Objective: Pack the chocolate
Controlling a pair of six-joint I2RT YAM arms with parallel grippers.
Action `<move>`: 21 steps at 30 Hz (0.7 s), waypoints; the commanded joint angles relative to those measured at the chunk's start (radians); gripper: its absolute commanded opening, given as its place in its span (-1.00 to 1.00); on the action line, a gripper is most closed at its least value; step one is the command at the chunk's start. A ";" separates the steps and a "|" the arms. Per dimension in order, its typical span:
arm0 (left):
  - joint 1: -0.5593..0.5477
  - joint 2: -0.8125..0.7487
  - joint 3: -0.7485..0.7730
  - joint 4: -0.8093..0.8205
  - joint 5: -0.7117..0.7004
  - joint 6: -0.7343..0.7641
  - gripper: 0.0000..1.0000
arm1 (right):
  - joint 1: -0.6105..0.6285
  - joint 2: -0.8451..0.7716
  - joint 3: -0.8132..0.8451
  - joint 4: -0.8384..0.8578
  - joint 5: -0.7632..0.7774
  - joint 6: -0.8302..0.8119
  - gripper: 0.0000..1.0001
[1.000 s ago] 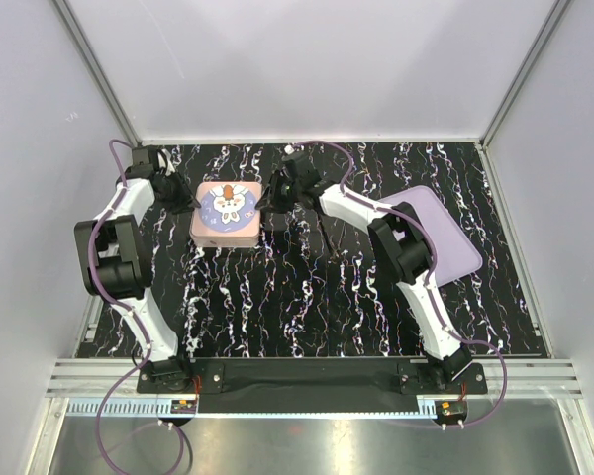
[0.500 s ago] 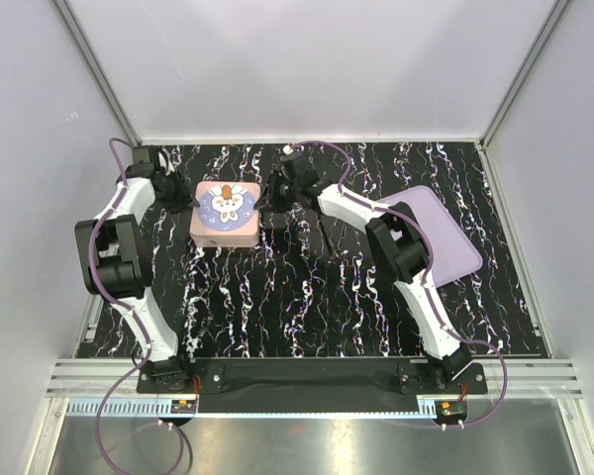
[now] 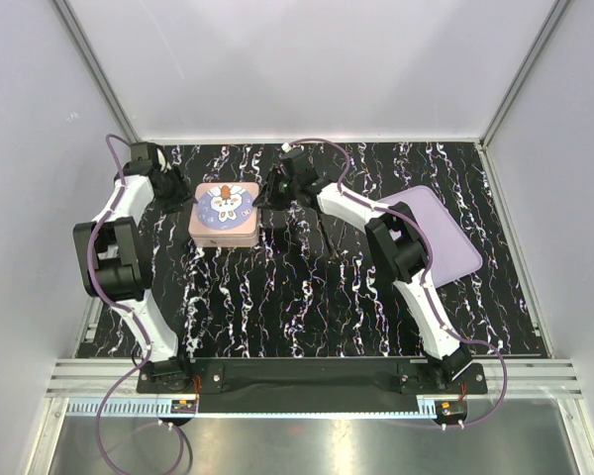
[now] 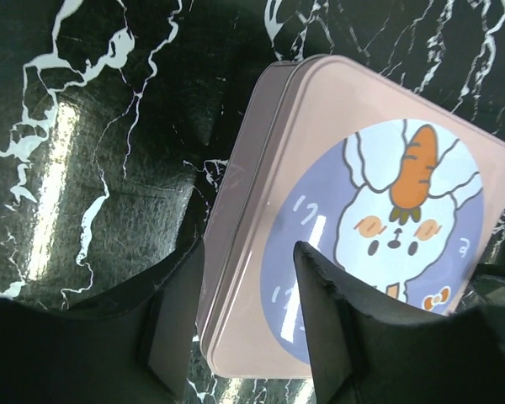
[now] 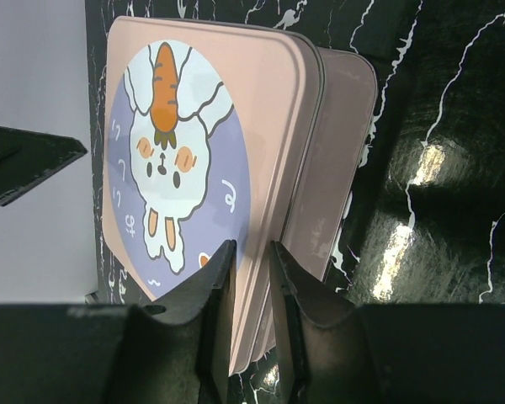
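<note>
No chocolate shows in any view. A pink square tin [image 3: 225, 213] with a rabbit-and-carrot lid stands shut at the back of the black marbled table [image 3: 277, 297]. My left gripper [image 3: 181, 196] is at the tin's left edge. In the left wrist view, it [image 4: 251, 251] is open, its jaws straddling the rim of the tin [image 4: 370, 219] and holding nothing. My right gripper [image 3: 273, 192] is at the tin's right edge. In the right wrist view, it [image 5: 252, 245] hovers over the right rim of the tin [image 5: 202, 143], its jaws only narrowly apart.
A flat purple tray [image 3: 431, 233] lies at the right of the table. Thin black sticks [image 3: 327, 237] lie just right of the tin, under the right arm. White walls close the back and both sides.
My left gripper has drawn back a little from the tin, toward the left. The tin has stayed in place with its lid shut.
</note>
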 commanded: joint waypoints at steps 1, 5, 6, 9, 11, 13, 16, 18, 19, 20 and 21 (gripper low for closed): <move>-0.004 -0.088 0.057 0.008 -0.021 -0.007 0.04 | 0.006 0.008 0.038 0.007 -0.008 -0.012 -0.42; -0.024 -0.104 0.037 0.019 0.048 -0.018 0.00 | 0.002 0.011 0.031 0.008 -0.005 -0.007 -0.42; -0.028 -0.104 0.026 0.026 0.074 -0.027 -0.04 | 0.004 0.010 0.031 0.013 -0.005 -0.006 -0.42; -0.030 -0.110 -0.040 0.086 0.137 -0.070 -0.18 | 0.002 0.001 0.020 0.017 -0.003 -0.009 -0.41; -0.030 -0.110 -0.072 0.103 0.122 -0.090 -0.19 | -0.001 -0.007 0.014 0.017 -0.002 -0.015 -0.41; -0.030 -0.105 -0.113 0.102 0.111 -0.096 -0.21 | -0.004 -0.024 0.005 0.014 -0.006 -0.016 -0.40; -0.030 -0.110 -0.170 0.106 0.077 -0.110 -0.22 | -0.016 -0.059 -0.018 0.008 -0.005 -0.024 -0.36; -0.030 -0.118 -0.199 0.115 0.060 -0.118 -0.22 | -0.022 -0.093 -0.035 0.007 0.001 -0.026 -0.36; -0.030 -0.119 -0.216 0.123 0.059 -0.119 -0.22 | -0.024 -0.103 -0.049 0.008 0.003 -0.027 -0.35; -0.028 -0.121 -0.221 0.123 0.059 -0.119 -0.22 | -0.027 -0.113 -0.052 -0.001 0.003 -0.030 -0.35; -0.030 -0.122 -0.221 0.126 0.059 -0.119 -0.22 | -0.028 -0.129 -0.052 -0.009 0.004 -0.032 -0.35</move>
